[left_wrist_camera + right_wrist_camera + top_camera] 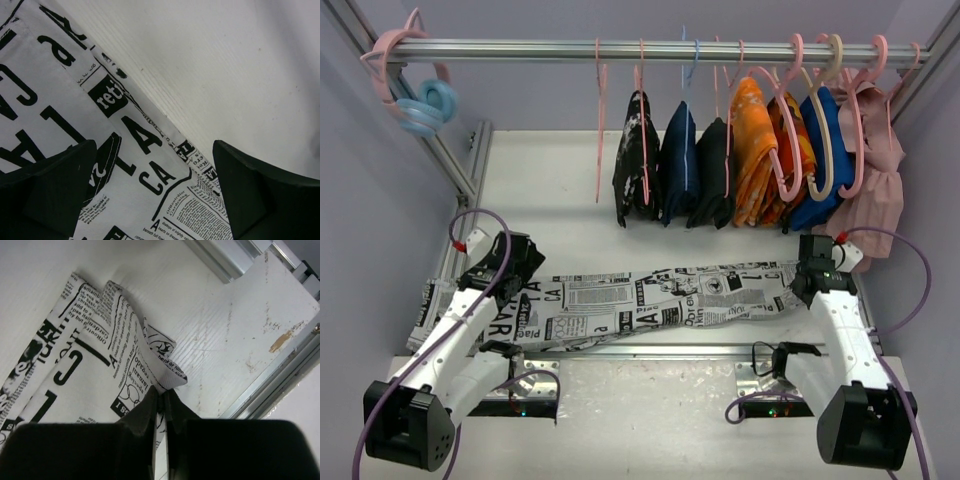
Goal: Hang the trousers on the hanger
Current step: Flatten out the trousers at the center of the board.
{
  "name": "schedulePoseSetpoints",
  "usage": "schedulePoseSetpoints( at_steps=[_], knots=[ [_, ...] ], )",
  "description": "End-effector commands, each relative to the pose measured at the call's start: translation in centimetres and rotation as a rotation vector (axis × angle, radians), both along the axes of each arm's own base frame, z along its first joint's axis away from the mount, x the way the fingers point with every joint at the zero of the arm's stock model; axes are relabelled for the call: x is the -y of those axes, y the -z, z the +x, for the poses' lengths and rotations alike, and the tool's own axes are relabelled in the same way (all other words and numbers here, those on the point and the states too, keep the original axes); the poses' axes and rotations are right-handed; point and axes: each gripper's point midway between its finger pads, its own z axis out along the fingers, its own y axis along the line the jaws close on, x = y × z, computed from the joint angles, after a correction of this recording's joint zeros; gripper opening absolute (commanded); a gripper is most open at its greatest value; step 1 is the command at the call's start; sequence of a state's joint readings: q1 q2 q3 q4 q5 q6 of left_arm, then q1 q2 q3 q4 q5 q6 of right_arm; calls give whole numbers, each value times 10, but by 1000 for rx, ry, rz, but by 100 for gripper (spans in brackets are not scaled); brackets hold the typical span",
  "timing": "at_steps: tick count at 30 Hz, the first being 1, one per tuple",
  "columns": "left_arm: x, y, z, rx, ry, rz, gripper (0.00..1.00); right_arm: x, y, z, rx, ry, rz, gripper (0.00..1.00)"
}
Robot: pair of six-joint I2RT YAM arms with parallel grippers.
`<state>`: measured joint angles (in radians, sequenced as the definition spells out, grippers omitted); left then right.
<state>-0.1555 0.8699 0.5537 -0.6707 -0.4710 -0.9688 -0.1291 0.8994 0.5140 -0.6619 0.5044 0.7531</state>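
The trousers (pixel 650 300), white with black newspaper print, lie flat across the table from left to right. My left gripper (pixel 525 262) hovers open over their left end; in the left wrist view the fingers (pixel 55 185) stand wide apart above the printed cloth (pixel 125 165), holding nothing. My right gripper (pixel 807 282) is shut on the trousers' right end; in the right wrist view the gripper (pixel 162 392) pinches a folded edge of the cloth (pixel 100 360). The hanger (pixel 599 120), thin pale-pink wire, hangs empty on the rail at the back, left of the hung clothes.
A metal rail (pixel 540 48) spans the back. Several hangers on it carry a black speckled garment (pixel 633 160), dark blue, orange (pixel 756 150), blue and pink clothes. Pink and blue rings (pixel 420 100) hang at its left end. Slanted frame posts (pixel 450 160) flank the table.
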Motion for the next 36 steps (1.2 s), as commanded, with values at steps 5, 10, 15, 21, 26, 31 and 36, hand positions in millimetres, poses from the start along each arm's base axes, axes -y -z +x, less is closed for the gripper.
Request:
schedulePoseSetpoints(
  at_steps=[5,10,15,21,26,31,36],
  knots=[
    [5,-46,16,122,37,-13,100,-46,-55,46,260,-287,126,65],
    [28,-64,30,196,170,-78,100,-99,-36,49,160,-521,131,66],
    [49,-68,36,229,287,-131,100,-135,18,50,-61,-668,137,62],
    [44,-72,33,227,328,-72,100,-143,39,54,-140,-681,149,54],
    [47,-72,33,228,343,-79,100,-144,52,51,-180,-695,151,25],
    [47,-70,34,217,353,-76,100,-141,43,53,-168,-698,119,3],
    [49,-70,35,219,358,-79,100,-142,15,65,-104,-709,89,4]
  ],
)
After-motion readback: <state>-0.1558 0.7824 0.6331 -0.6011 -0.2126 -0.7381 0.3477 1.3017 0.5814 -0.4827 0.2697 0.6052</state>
